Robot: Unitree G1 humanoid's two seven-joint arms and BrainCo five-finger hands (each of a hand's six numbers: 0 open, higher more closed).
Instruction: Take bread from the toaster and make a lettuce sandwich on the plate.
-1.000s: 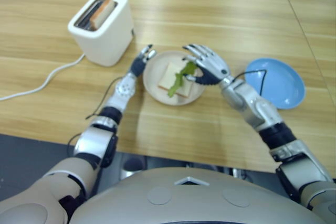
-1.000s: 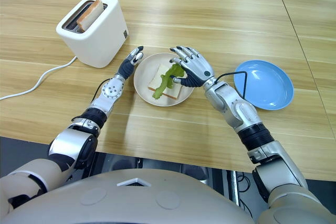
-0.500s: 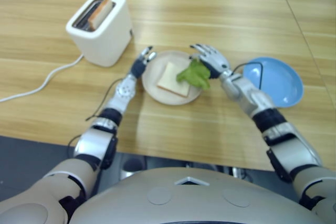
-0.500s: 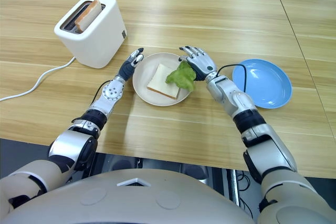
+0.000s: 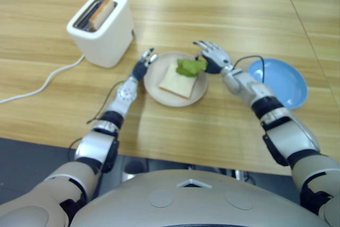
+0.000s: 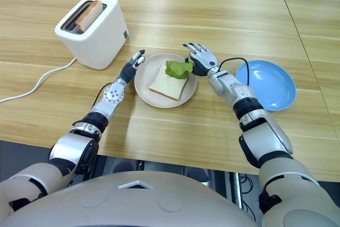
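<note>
Bread (image 6: 168, 84), one slice, lies flat on the tan plate (image 6: 144, 87) in the middle of the counter (image 6: 212, 3), with a crumpled lettuce leaf (image 6: 178, 68) resting on its far right corner. The right hand (image 6: 202, 60) sits against the leaf's right side at the plate's rim; whether it grips the leaf I cannot tell. The left hand (image 6: 132, 66) lies outstretched and empty just beside the plate's left rim. A second slice (image 6: 89, 14) stands in the white toaster (image 6: 101, 38) at far left, and a blue plate (image 6: 268, 86) sits to the right.
</note>
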